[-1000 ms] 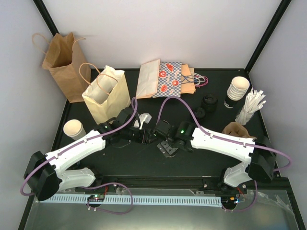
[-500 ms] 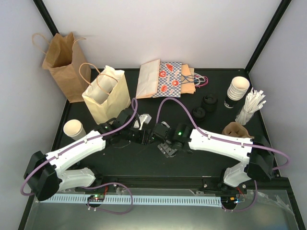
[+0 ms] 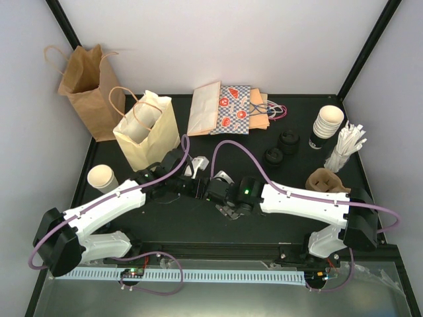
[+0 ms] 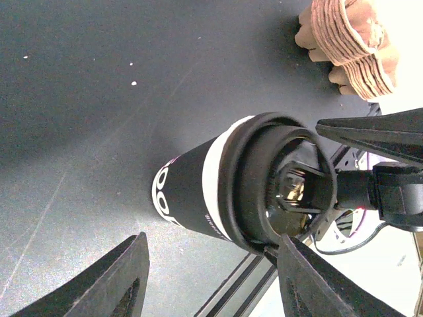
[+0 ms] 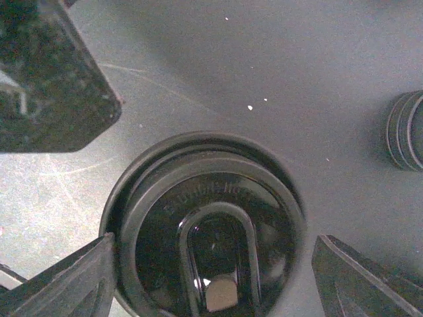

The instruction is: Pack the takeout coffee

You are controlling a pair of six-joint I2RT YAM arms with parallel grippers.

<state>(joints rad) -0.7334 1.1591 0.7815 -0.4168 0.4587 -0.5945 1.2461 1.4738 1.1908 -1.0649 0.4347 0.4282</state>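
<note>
A lidded takeout cup (image 4: 192, 191), black sleeve with a white band, stands on the black table between both grippers; in the top view the grippers hide it. My left gripper (image 3: 197, 179) is open, its fingers (image 4: 119, 277) straddling the space beside the cup, one fingertip by the lid's rim. My right gripper (image 3: 217, 188) hangs over the black lid (image 5: 205, 224), open, one finger at the lid's left edge, the other apart on the right. A bare white cup (image 3: 102, 177) stands at the left. A stack of white cups (image 3: 328, 122) stands at the right.
The cream handled bag (image 3: 147, 132) stands open just behind the left gripper, a brown bag (image 3: 86, 86) at the back left. Flat bags (image 3: 228, 109) lie at the back. Loose black lids (image 3: 289, 140), white sticks (image 3: 347, 146) and brown cardboard sleeves (image 3: 327, 179) are at the right.
My right gripper has barely moved, still over the lidded cup next to the left gripper. The left arm has barely moved.
</note>
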